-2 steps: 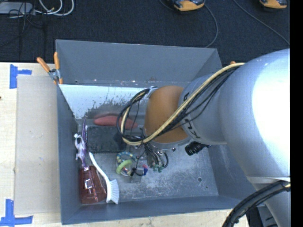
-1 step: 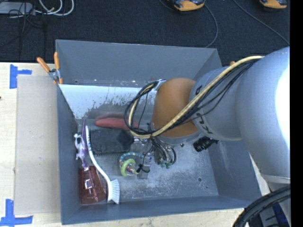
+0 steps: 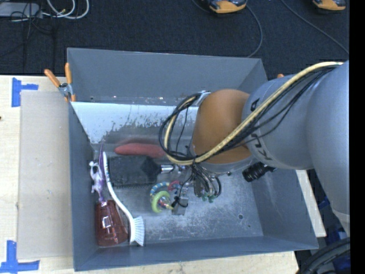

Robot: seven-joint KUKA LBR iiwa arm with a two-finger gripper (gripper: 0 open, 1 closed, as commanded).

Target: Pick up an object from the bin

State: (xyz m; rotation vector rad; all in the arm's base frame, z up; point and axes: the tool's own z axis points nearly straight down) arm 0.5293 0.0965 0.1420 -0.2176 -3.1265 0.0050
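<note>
Risk: the green-and-yellow plastic ring at nine o'clock of my pincer may skid if clipped. Apart or together, I cannot tell.

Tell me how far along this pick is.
Done: the claw is down at the bin floor, right beside a small green-and-yellow ring. In hand: nothing I can see gripped; the ring lies on the floor. Left: the grasp and the lift out. The black block and white brush lie apart, at view left.
</note>
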